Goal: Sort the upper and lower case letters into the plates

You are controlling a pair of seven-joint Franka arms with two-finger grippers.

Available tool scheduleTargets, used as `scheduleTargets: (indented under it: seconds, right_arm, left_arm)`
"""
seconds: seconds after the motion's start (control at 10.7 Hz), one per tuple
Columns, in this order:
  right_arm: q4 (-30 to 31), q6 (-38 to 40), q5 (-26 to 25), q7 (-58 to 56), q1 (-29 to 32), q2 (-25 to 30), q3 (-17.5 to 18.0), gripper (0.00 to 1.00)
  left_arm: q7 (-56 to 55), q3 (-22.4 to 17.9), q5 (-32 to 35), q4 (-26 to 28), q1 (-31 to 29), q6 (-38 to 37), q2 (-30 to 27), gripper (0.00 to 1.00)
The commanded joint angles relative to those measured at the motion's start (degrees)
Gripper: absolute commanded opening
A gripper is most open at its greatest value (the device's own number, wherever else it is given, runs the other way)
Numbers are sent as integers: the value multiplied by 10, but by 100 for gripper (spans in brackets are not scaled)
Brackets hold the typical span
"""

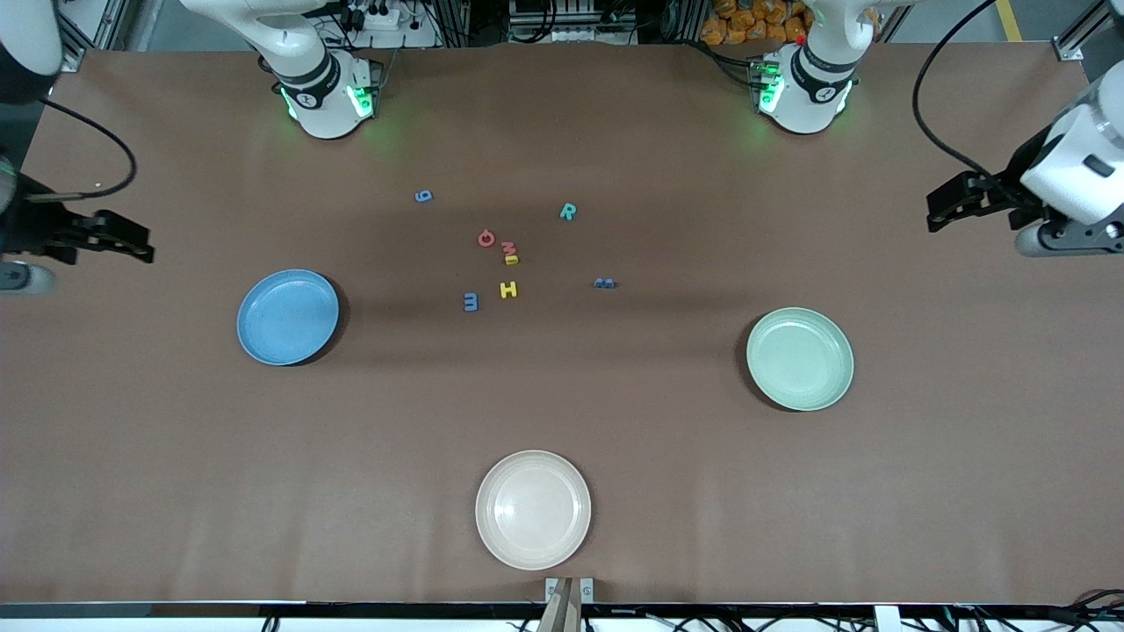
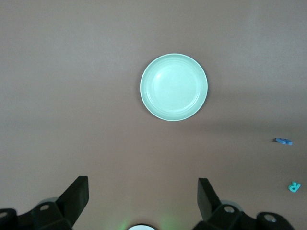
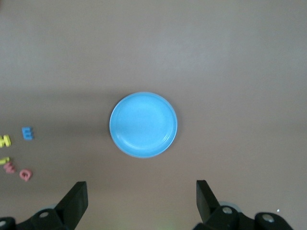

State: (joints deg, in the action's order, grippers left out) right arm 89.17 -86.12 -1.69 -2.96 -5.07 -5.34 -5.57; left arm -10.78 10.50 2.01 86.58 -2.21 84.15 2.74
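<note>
Between the two robot bases and the plates, the little letters lie loose on the brown tabletop: a blue g farthest from the front camera, a teal R, a red Q, a yellow H, a blue m. Both the blue plate toward the right arm's end and the mint plate toward the left arm's end hold nothing; a cream plate sits nearest the camera. The left claw hangs over its end of the tabletop, fingers spread wide and empty, and the right claw does likewise at its end. I'd guess the letters are light, stiff and low-lying, apt to skid, so pinching each across its flat sides from straight above looks safest.
</note>
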Motion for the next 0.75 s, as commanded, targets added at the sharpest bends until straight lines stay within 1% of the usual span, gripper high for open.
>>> scheduleTargets:
  seconds: [0.0,0.19,0.28,0.37,0.47,0.65]
  right_arm:
    - [2,25,11,12,-35,-31,2,100]
    - [52,-15,33,108,-56,-29,3,100]
    - [69,-23,39,110,-70,-31,3,100]
    - [99,-50,41,117,-79,-28,4,100]
    - [137,-87,51,121,-97,-20,3,100]
    - [216,-166,56,154,-120,1,4,100]
  left_arm:
    - [-93,-6,-14,5,32,-6,-1,100]
    - [-107,-6,-18,7,38,-2,5,100]
    - [-122,-6,-27,7,46,4,7,100]
    - [-154,-6,-31,6,54,13,10,100]
    - [-177,-6,-32,6,63,20,14,100]
    - [-273,-4,-32,6,92,35,24,100]
